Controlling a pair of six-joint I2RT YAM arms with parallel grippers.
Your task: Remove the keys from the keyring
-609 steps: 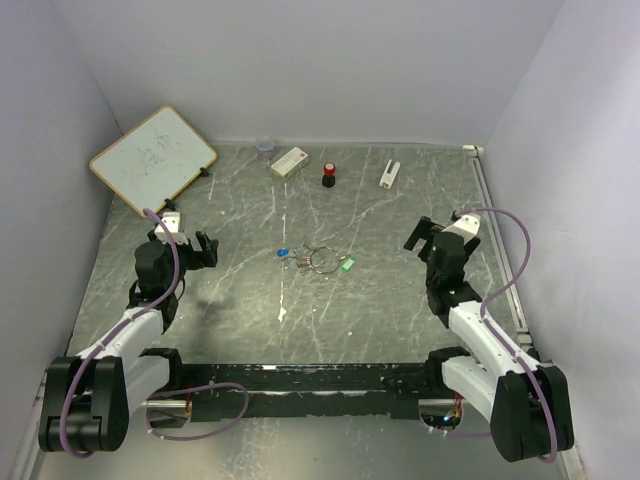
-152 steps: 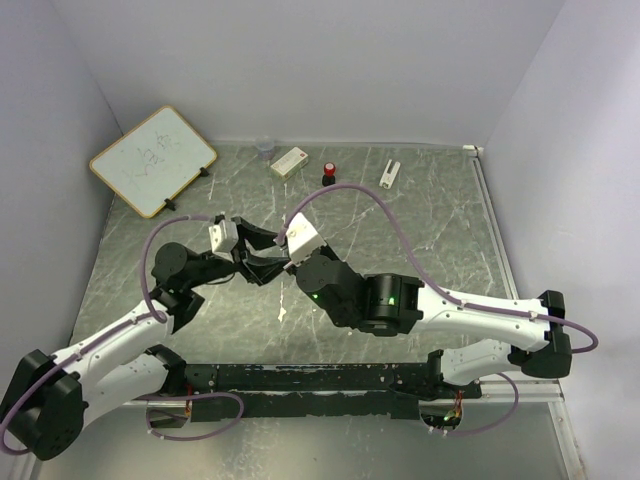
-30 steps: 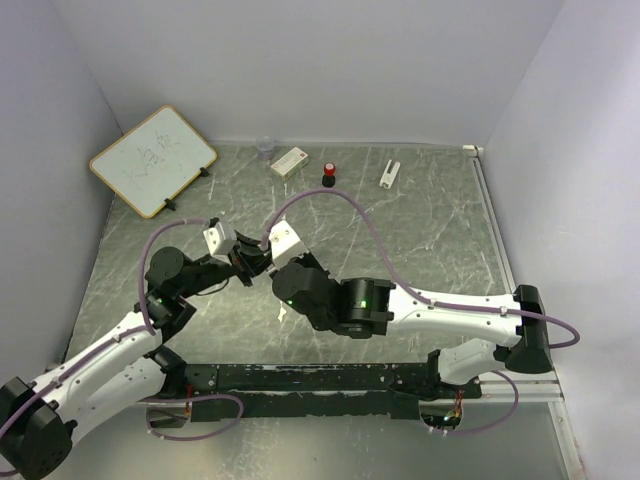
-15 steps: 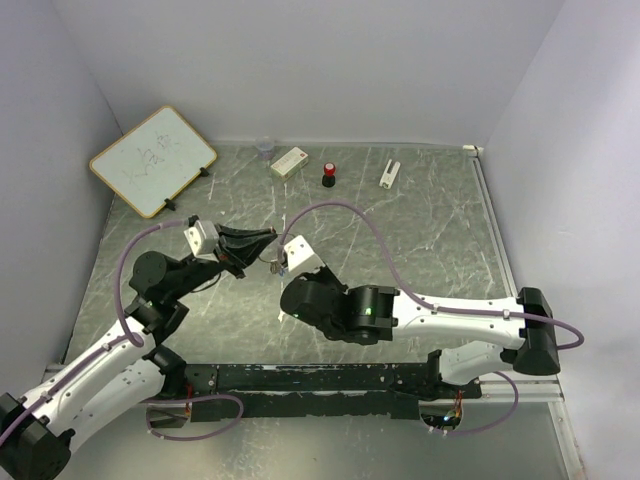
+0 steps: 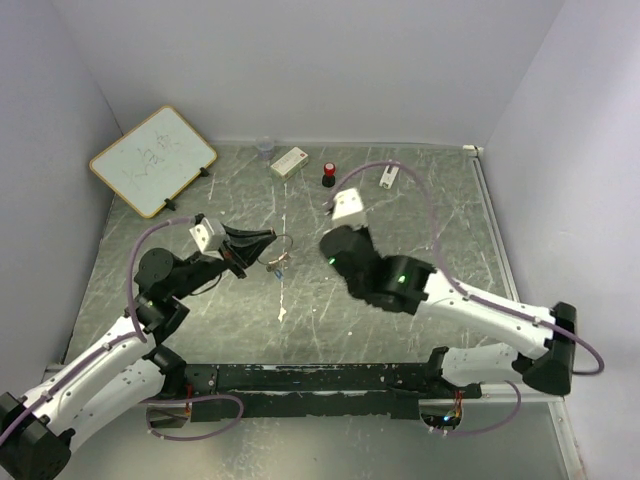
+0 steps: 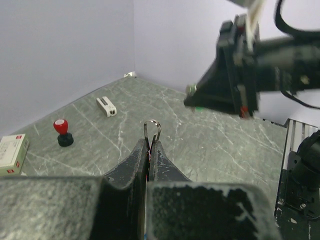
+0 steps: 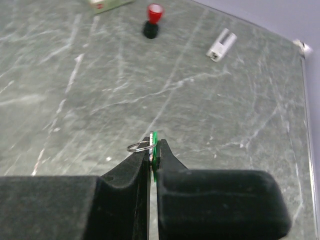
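I am working in a robotics lab test cell. A bench topped with grey-green marbled sheet is boxed in by plain pale lavender walls on three sides. Two white-and-black arms, left and right, trail purple cables from a black rail at the near edge. A small whiteboard leans in the far left corner. Along the back lie loose props: a small box, a red-capped knob and a white clip.
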